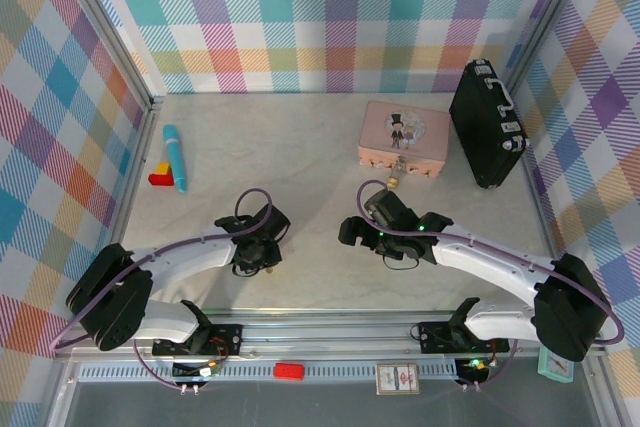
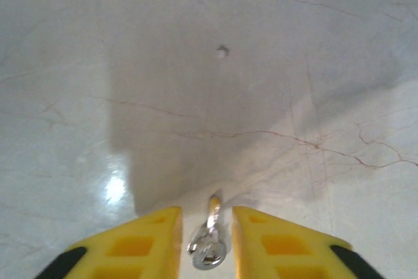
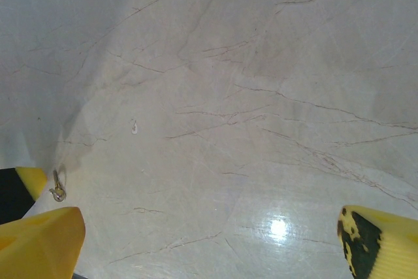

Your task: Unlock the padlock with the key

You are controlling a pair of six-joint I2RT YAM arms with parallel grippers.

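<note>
1. The left gripper [image 2: 206, 213] is low over the pale marble-patterned table [image 1: 310, 147]; its yellow fingers [image 2: 153, 243] stand narrowly parted, one on each side of the key, with a slim gap either way, so nothing is pinched.
2. The small thin silvery metal key [image 2: 209, 243] lies flat on the table between those fingers; its rounded head is nearest the camera and its blade points away.
3. The right gripper [image 3: 209, 217] has its jaws spread wide and holds nothing; the right wrist view also catches the key at its far left edge.
4. The tiny brass-coloured padlock [image 1: 394, 181] sits just in front of the pink rectangular tin [image 1: 405, 132]; it is well apart from the key, and a black case [image 1: 487, 122] stands beside the tin.
</note>
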